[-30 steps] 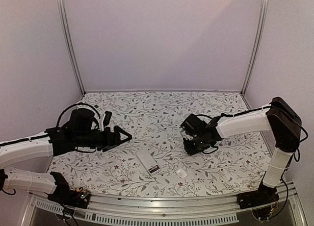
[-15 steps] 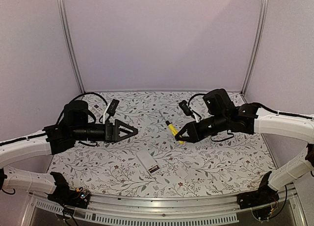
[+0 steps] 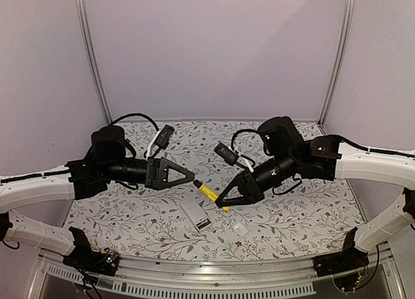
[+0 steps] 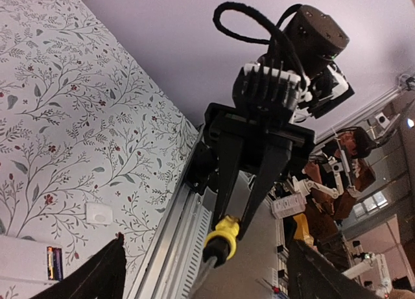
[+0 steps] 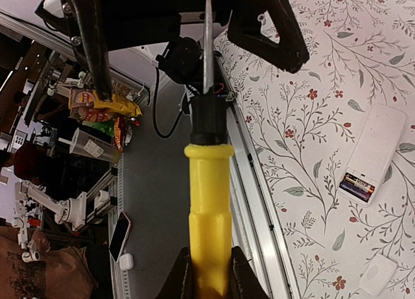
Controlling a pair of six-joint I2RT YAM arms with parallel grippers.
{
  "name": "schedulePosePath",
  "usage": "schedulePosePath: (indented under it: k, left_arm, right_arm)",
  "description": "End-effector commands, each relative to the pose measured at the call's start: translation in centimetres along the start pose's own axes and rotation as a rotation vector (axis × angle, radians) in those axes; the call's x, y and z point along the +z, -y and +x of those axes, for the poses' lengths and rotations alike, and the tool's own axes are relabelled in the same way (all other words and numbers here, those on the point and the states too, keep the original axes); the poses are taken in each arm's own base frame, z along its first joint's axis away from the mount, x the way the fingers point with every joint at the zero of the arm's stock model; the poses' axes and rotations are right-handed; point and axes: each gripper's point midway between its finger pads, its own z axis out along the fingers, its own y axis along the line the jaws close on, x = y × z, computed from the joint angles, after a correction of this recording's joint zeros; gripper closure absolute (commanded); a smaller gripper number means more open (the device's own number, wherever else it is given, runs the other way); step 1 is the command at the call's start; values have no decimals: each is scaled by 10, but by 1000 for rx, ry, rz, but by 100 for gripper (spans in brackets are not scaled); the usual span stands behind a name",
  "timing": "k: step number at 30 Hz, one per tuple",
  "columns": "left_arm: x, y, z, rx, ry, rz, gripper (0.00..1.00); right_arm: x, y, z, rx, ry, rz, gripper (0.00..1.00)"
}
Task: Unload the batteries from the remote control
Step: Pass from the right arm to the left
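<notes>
Two arms face each other over the floral surface (image 3: 292, 215) in the top view. We see the left pincer (image 3: 188, 177) with its fingers spread apart. The right pincer (image 3: 224, 198) is clamped on the yellow handle of a screwdriver (image 3: 209, 192), whose dark tip points at the left one. Below them the white remote (image 3: 193, 211) lies flat, with the batteries (image 3: 203, 222) sitting in its uncovered bay. A small white cover plate (image 3: 240, 229) lies near it on the right.

From the left wrist, we see that arm's fingers (image 4: 104, 273) wide apart with the screwdriver between them, and the batteries low at the left edge.

From the right wrist, the yellow handle fills the grip. Its metal shaft lies between the other pincer's spread fingers (image 5: 266, 26), and the batteries rest in the remote at the right.
</notes>
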Motion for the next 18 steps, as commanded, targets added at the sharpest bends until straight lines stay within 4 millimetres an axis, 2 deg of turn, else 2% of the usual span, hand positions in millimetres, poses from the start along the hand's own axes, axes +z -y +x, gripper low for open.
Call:
schedulePosePath:
  k: [1,9,14,18]
  left_arm:
    - [3,12,-2,22,-6,36,23]
    - [2,12,1,12,-6,43,65]
    - [3,12,3,9,-8,47,87]
    - [4,11,4,4,-10,45,100]
  right_arm:
    - [0,-10,-7,-31,-2,-44,100]
    - [0,-9,-6,-30,-5,-40,100]
    - [2,-8,-5,-27,-9,-39,100]
    - [1,-5,-8,-28,3,-17,100]
